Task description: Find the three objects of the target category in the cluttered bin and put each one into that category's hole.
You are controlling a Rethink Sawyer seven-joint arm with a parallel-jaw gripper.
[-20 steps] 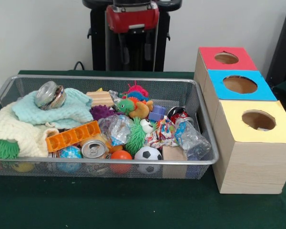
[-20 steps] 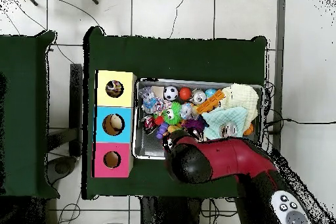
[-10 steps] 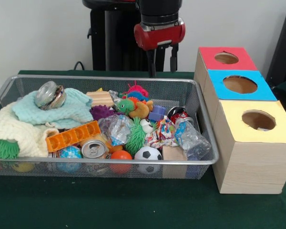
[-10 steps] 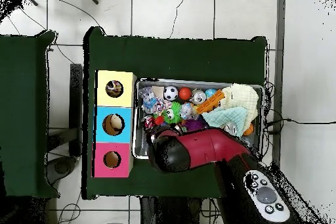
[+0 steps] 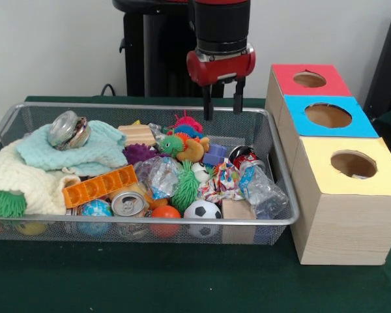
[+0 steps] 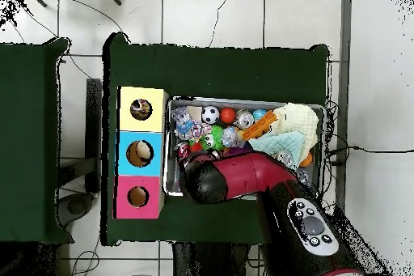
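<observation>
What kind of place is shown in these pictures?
Probably a robotics lab test station: a green-covered table on a tiled floor with loose cables, a wire bin of mixed toys, and three sorting boxes.

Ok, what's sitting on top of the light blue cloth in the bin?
A shiny round metal-and-glass object rests on the light blue cloth, tilted. Whatever lies under the cloth is covered.
</observation>
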